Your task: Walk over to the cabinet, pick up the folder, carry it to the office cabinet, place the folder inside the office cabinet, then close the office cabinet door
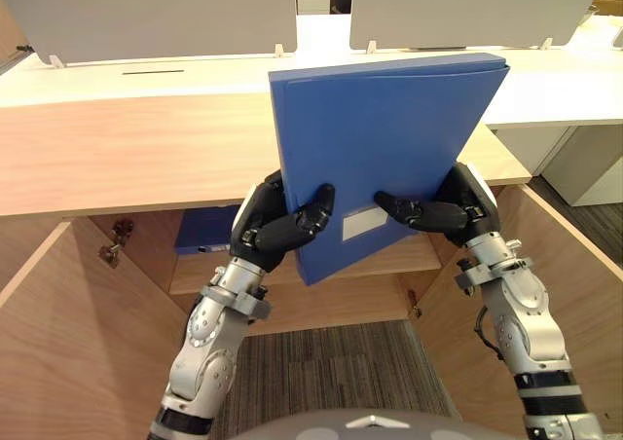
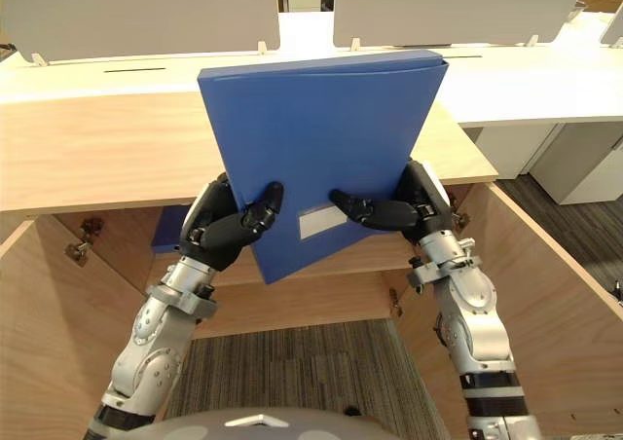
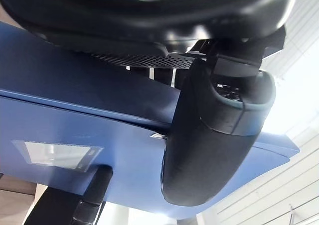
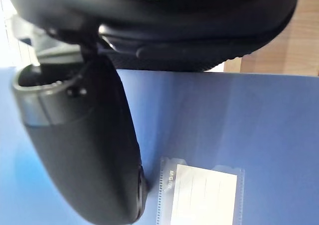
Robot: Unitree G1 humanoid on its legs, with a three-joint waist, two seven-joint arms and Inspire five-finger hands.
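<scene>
A blue folder [image 1: 389, 148] with a white label pocket [image 1: 364, 225] is held upright and tilted in front of me, above the open wooden cabinet [image 1: 78, 148]. My left hand [image 1: 277, 228] grips its lower left edge, thumb across the front. My right hand [image 1: 443, 209] clamps the lower right edge, thumb laid on the cover beside the label. The left wrist view has the thumb [image 3: 214, 140] pressed on the blue cover [image 3: 99, 135]. In the right wrist view the thumb [image 4: 84, 150] lies next to the label [image 4: 202, 190].
The cabinet's two doors [image 1: 58, 343] [image 1: 574, 294] swing open toward me on either side. Inside, a shelf [image 1: 409, 257] holds another blue folder [image 1: 206, 230]. White desks with grey divider panels [image 1: 156, 12] stand behind. Grey carpet [image 1: 331, 362] lies below.
</scene>
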